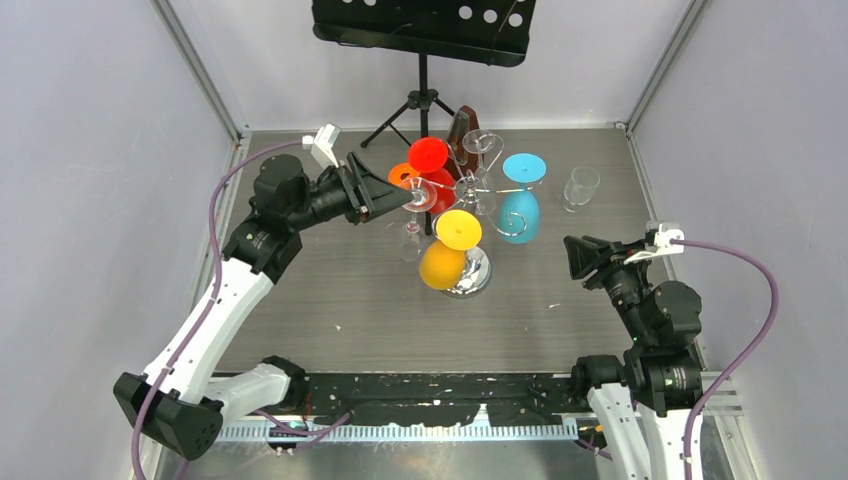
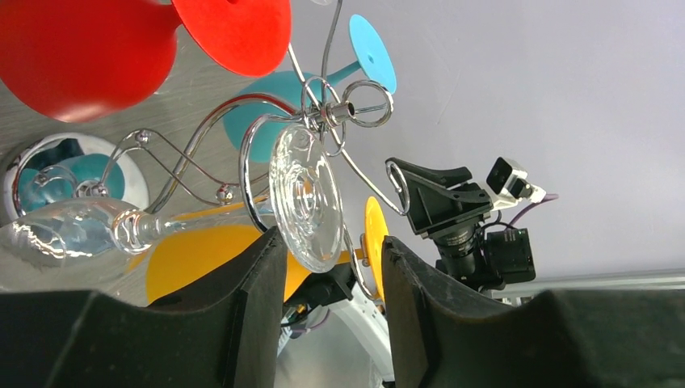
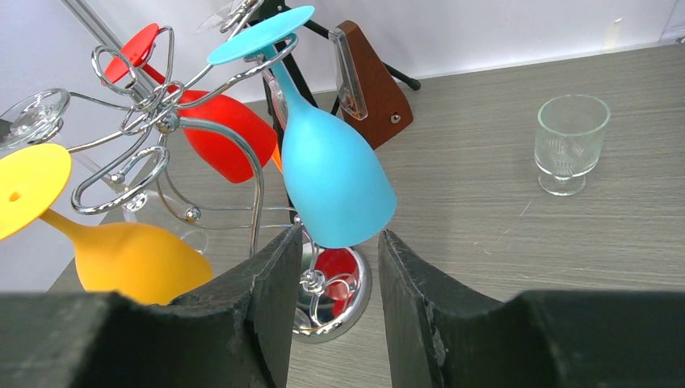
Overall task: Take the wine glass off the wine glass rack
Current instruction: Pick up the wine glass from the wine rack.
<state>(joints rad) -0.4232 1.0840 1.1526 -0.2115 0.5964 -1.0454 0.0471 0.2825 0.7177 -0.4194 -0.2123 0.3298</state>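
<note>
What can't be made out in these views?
Left wrist view: whether the left fingers touch the clear wine glass at its foot; one finger overlaps its rim.
Top view: the music stand, its desk cut off by the top edge.
Right wrist view: the wine glass rack, its base partly behind the right fingers.

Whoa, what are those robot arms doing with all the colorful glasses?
The left tool is open around the foot of a clear wine glass hanging upside down on the rack; it isn't gripping yet. The right tool sits open, off to the side. The red glass, yellow glass and blue glass hang there too.
</note>
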